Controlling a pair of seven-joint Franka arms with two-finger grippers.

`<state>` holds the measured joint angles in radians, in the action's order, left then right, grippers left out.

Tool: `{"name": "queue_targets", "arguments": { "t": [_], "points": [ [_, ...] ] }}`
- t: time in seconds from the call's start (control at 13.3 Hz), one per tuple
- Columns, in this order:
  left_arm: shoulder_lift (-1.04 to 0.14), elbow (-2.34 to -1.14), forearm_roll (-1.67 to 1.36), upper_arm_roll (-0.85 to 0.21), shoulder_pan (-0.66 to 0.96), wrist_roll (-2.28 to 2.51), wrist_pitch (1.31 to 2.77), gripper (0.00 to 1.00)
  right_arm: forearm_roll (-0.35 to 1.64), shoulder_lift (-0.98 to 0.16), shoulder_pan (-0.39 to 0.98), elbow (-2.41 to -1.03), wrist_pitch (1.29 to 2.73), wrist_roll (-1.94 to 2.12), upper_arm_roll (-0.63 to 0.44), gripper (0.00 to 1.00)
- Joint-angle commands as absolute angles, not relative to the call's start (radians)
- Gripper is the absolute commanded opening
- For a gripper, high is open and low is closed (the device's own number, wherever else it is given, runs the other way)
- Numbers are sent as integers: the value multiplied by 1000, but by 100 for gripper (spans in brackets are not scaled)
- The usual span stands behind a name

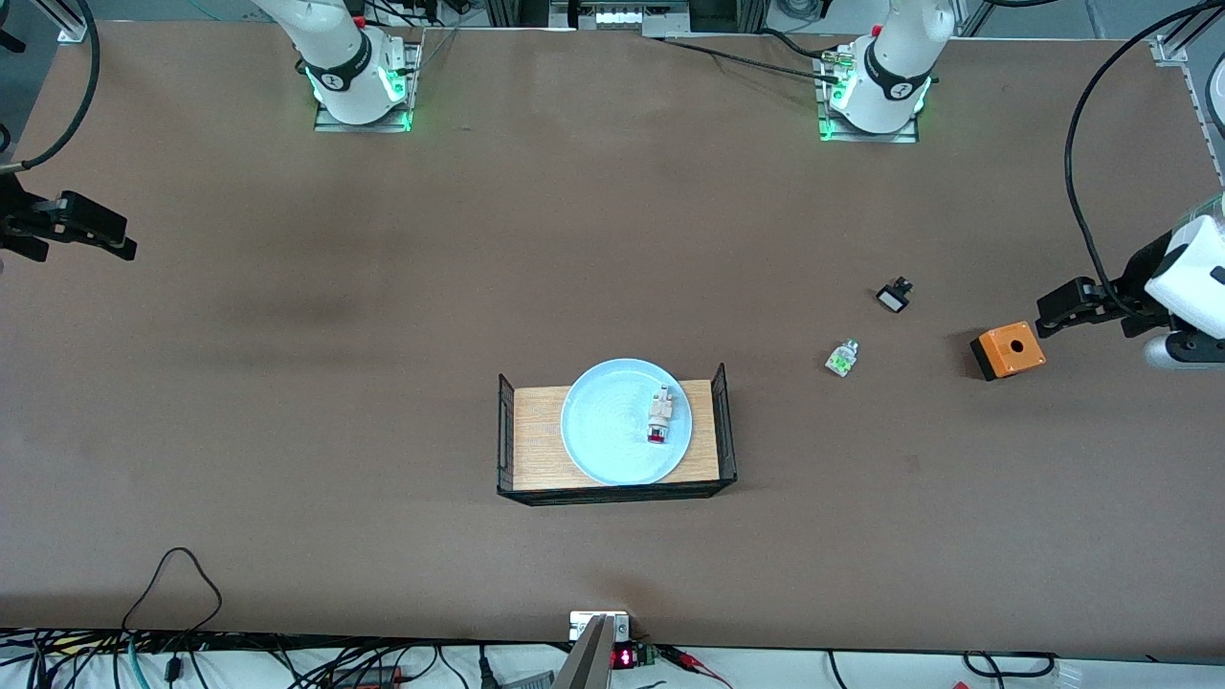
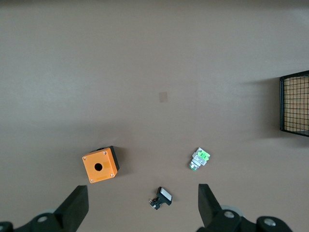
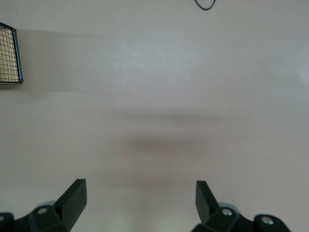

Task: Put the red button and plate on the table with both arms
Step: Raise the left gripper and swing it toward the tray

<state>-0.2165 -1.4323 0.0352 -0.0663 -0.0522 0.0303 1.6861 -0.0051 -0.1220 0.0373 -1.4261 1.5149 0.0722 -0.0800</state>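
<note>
The pale-blue plate (image 1: 626,421) rests on a small wooden tray (image 1: 538,435) with black wire ends in the middle of the table (image 1: 383,316). The red button (image 1: 659,415), beige with a red cap, lies on the plate. My left gripper (image 1: 1053,316) is open and empty, up in the air at the left arm's end of the table, beside the orange box; in the left wrist view (image 2: 142,205) it hangs over a black-and-white part. My right gripper (image 1: 120,241) is open and empty at the right arm's end, over bare table in the right wrist view (image 3: 140,200).
An orange box with a hole (image 1: 1007,350) (image 2: 100,164), a green-capped button (image 1: 842,358) (image 2: 199,158) and a black-and-white part (image 1: 894,295) (image 2: 162,197) lie toward the left arm's end. The tray's wire end shows in both wrist views (image 2: 294,104) (image 3: 9,54).
</note>
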Motion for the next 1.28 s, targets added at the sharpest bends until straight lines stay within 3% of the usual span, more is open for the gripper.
{"name": "queue_targets", "arguments": {
  "t": [0.0, 0.6, 0.98, 1.2],
  "points": [
    [-202, -1439, 11, -67, -60, 17, 1687, 100, -8, -129, 32, -1410, 1513, 61, -78, 100],
    [-218, -1436, 0, -77, -32, 107, 1632, 100, -9, -129, 32, -1410, 1514, 63, -78, 100],
    [-258, -1431, -117, -101, 188, 470, 1638, 100, -9, -129, 32, -1410, 1525, 63, -78, 100],
    [-391, -1298, -107, -100, 334, 700, 1647, 100, -9, -129, 32, -1410, 1525, 63, -78, 100]
  ]
}}
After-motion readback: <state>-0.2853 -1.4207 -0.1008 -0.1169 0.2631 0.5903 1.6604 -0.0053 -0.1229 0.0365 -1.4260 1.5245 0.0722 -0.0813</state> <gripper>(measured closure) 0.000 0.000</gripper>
